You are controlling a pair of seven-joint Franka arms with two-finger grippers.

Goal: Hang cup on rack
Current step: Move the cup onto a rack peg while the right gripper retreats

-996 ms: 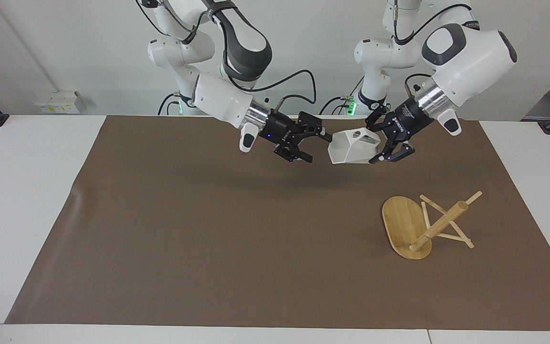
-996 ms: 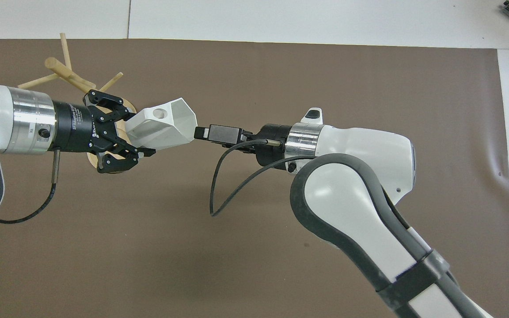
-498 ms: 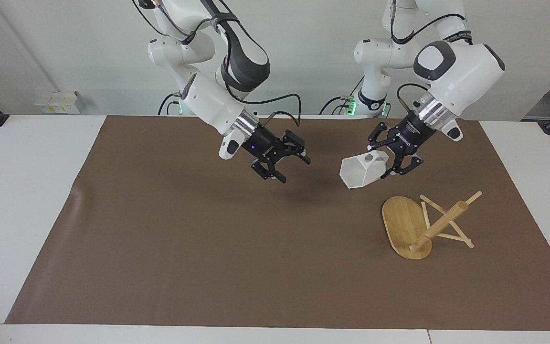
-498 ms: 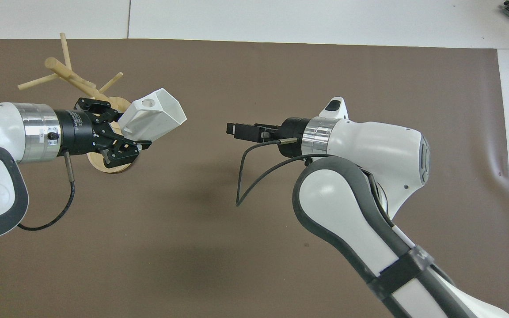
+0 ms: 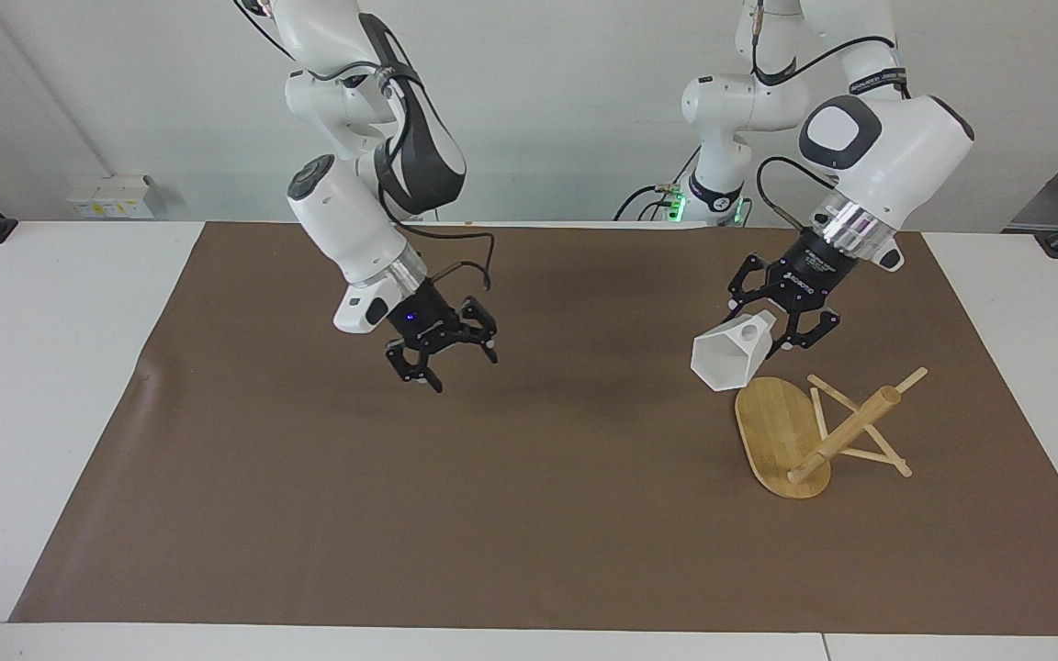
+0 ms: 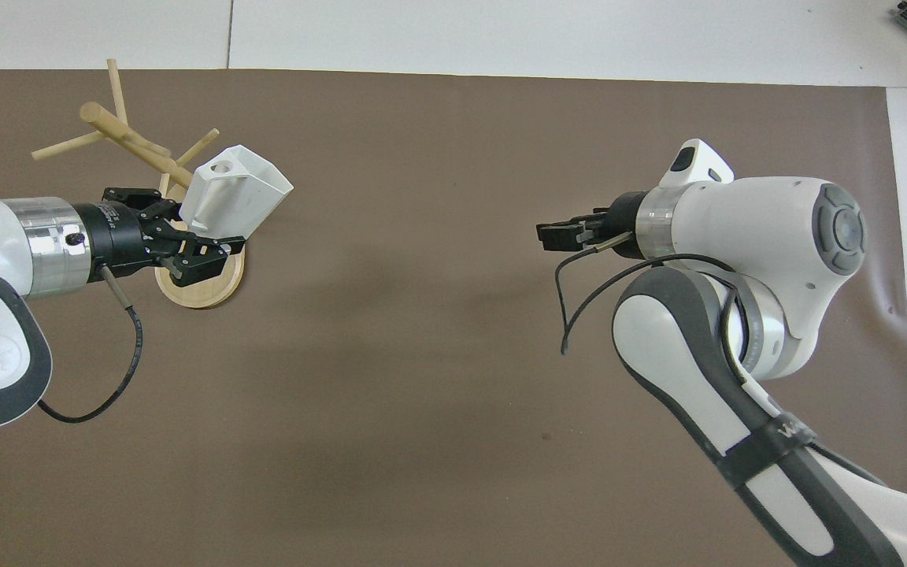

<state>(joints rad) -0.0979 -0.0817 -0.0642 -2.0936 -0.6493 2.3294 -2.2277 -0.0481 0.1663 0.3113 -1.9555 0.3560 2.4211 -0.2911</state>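
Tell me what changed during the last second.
The right gripper let go of the small white faceted cup and drew back over the brown mat. The left gripper, holding the cup, carried it down toward the bamboo peg rack. The rack stayed put.

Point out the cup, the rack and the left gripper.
cup (image 5: 729, 360), facing view, on its white side wall.
rack (image 5: 772, 430), facing view, on its flat base.
left gripper (image 5: 779, 332), facing view, between its fingertips at the cup's handle.

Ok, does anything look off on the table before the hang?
Yes: the rack looks tipped over, its post slanting low and pegs touching the mat. The left gripper holds the cup over it; the right gripper waits.
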